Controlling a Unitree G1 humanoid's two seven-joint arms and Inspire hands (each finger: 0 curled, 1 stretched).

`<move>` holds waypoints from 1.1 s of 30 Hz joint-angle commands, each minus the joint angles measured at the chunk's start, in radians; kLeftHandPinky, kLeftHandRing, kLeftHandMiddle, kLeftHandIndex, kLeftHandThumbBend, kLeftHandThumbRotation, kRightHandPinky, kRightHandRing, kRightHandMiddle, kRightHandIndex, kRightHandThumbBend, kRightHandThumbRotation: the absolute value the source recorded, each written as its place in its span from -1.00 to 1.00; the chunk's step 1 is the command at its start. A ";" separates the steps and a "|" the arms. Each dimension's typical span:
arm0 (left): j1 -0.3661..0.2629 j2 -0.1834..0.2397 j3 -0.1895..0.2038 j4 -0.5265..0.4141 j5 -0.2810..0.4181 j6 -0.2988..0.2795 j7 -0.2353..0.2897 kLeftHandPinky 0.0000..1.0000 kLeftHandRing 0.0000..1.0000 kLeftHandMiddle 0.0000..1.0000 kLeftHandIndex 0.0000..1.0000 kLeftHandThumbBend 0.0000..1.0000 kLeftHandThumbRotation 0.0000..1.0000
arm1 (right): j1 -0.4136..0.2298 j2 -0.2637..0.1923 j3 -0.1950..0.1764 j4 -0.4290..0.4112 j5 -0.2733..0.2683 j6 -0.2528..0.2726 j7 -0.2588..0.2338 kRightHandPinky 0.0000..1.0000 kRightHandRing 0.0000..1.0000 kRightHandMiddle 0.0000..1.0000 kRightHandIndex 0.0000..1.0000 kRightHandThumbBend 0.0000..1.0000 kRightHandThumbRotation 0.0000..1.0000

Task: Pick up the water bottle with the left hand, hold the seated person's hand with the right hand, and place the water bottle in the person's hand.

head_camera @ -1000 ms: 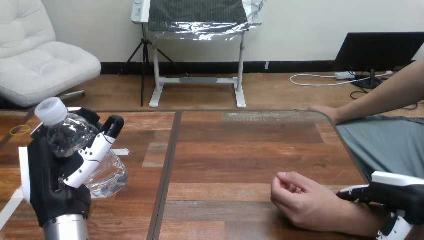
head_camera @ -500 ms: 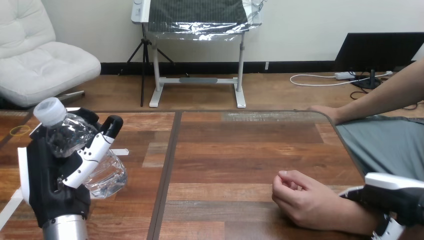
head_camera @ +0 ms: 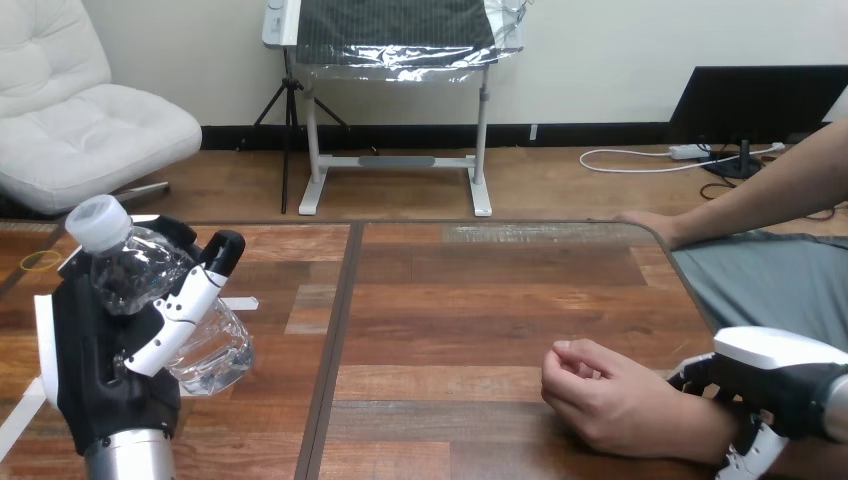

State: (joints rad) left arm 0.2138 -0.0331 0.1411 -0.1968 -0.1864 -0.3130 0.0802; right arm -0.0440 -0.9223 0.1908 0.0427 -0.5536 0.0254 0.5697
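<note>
At the left, the left robot hand (head_camera: pixel 105 375) rises from the bottom edge on its silver forearm, its fingers (head_camera: pixel 185 305) curled round the water bottle (head_camera: pixel 150 275). The bottle is clear plastic with a white cap (head_camera: pixel 98 219) screwed on. It is tilted, with the cap up and to the left and the rounded base lower and to the right. How much water is in it cannot be made out through the clear wall, but the base hangs above the bench (head_camera: pixel 480 300).

The middle of the bench is bare wood.

Right of the middle, the person's near hand (head_camera: pixel 605 395) rests on the bench, loosely curled, well apart from the bottle and holding nothing. Just beside it, the right robot hand (head_camera: pixel 775 385) closes on the wrist (head_camera: pixel 700 425). Its dark fingers (head_camera: pixel 692 374) are bent over the far side and a white-tipped digit comes in at the near side.

Farther back, at the bench's far right corner, the person's far hand (head_camera: pixel 645 222) lies flat on the edge.
</note>
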 commanded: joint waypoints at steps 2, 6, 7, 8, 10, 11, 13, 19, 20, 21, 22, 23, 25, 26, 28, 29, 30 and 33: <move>-0.070 0.000 0.006 -0.053 0.008 -0.018 0.000 -0.60 -0.48 -0.37 -0.27 0.07 -1.00 | 0.004 0.042 0.060 0.090 -0.056 0.008 -0.026 0.20 0.50 0.55 0.51 0.83 -0.73; -0.067 0.001 0.006 -0.055 0.009 -0.017 0.001 -0.60 -0.48 -0.37 -0.27 0.08 -1.00 | -0.012 0.054 0.081 0.120 -0.094 0.026 -0.039 0.14 0.47 0.52 0.46 0.78 -0.73; -0.066 0.001 0.007 -0.056 0.009 -0.017 0.001 -0.60 -0.48 -0.37 -0.27 0.08 -1.00 | -0.018 0.058 0.089 0.129 -0.109 0.034 -0.042 0.14 0.46 0.52 0.46 0.77 -0.73; -0.066 0.001 0.007 -0.056 0.010 -0.016 0.002 -0.59 -0.48 -0.37 -0.27 0.08 -1.00 | -0.021 0.060 0.094 0.134 -0.118 0.038 -0.043 0.12 0.45 0.51 0.45 0.76 -0.73; -0.065 0.001 0.007 -0.056 0.009 -0.017 0.001 -0.59 -0.48 -0.36 -0.27 0.09 -1.00 | -0.029 0.063 0.104 0.148 -0.134 0.039 -0.051 0.09 0.42 0.49 0.43 0.73 -0.73; -0.065 0.001 0.008 -0.057 0.008 -0.017 0.001 -0.59 -0.48 -0.36 -0.27 0.09 -1.00 | -0.032 0.064 0.109 0.155 -0.140 0.036 -0.055 0.06 0.39 0.47 0.41 0.71 -0.73; -0.063 0.002 0.009 -0.057 0.006 -0.018 -0.001 -0.59 -0.48 -0.36 -0.27 0.09 -1.00 | -0.036 0.069 0.114 0.169 -0.148 0.034 -0.070 0.01 0.34 0.43 0.38 0.69 -0.74; -0.060 0.001 0.011 -0.060 0.004 -0.015 0.002 -0.58 -0.47 -0.36 -0.27 0.10 -1.00 | -0.041 0.079 0.122 0.196 -0.158 0.025 -0.110 -0.28 0.01 0.18 0.25 0.67 -0.80; -0.060 0.001 0.011 -0.061 0.004 -0.014 0.002 -0.58 -0.47 -0.36 -0.27 0.10 -1.00 | -0.041 0.080 0.122 0.197 -0.160 0.025 -0.115 -0.33 -0.05 0.14 0.23 0.67 -0.82; -0.060 0.001 0.011 -0.062 0.004 -0.014 0.002 -0.58 -0.47 -0.36 -0.27 0.11 -1.00 | -0.041 0.080 0.123 0.199 -0.161 0.024 -0.118 -0.37 -0.09 0.11 0.21 0.67 -0.83; -0.059 0.000 0.011 -0.063 0.003 -0.012 0.003 -0.58 -0.47 -0.36 -0.26 0.11 -1.00 | -0.042 0.080 0.127 0.206 -0.168 0.020 -0.129 -0.41 -0.13 0.09 0.20 0.66 -0.84; -0.058 -0.001 0.011 -0.065 0.003 -0.010 0.004 -0.58 -0.47 -0.36 -0.26 0.11 -1.00 | -0.043 0.080 0.130 0.210 -0.172 0.017 -0.137 -0.46 -0.18 0.04 0.18 0.67 -0.87; -0.057 -0.001 0.012 -0.066 0.001 -0.009 0.003 -0.58 -0.47 -0.35 -0.26 0.11 -1.00 | -0.044 0.080 0.132 0.216 -0.173 0.012 -0.147 -0.49 -0.22 0.02 0.17 0.68 -0.89; -0.057 0.000 0.012 -0.065 0.000 -0.009 0.002 -0.58 -0.47 -0.35 -0.26 0.12 -1.00 | -0.044 0.081 0.132 0.218 -0.171 0.012 -0.150 -0.51 -0.23 0.00 0.14 0.68 -0.91; -0.057 0.000 0.013 -0.065 -0.003 -0.010 0.000 -0.57 -0.46 -0.35 -0.26 0.12 -1.00 | -0.045 0.081 0.131 0.222 -0.166 0.010 -0.152 -0.53 -0.25 -0.02 0.09 0.69 -0.94; -0.056 -0.001 0.013 -0.066 -0.004 -0.010 0.000 -0.57 -0.46 -0.35 -0.26 0.12 -1.00 | -0.045 0.081 0.131 0.224 -0.163 0.009 -0.152 -0.53 -0.25 -0.02 0.06 0.69 -0.95; -0.056 -0.001 0.013 -0.066 -0.005 -0.009 0.000 -0.57 -0.46 -0.35 -0.26 0.12 -1.00 | -0.046 0.081 0.131 0.226 -0.161 0.008 -0.152 -0.53 -0.25 -0.02 0.02 0.69 -0.96; -0.056 -0.001 0.015 -0.064 -0.004 -0.012 -0.001 -0.57 -0.46 -0.35 -0.26 0.12 -1.00 | -0.049 0.081 0.134 0.240 -0.160 -0.002 -0.161 -0.57 -0.30 -0.07 -0.07 0.71 -0.98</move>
State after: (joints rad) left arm 0.2139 -0.0322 0.1559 -0.1979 -0.1886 -0.3129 0.0835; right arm -0.1395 -0.8682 0.2646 0.1865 -0.6779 0.0260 0.4045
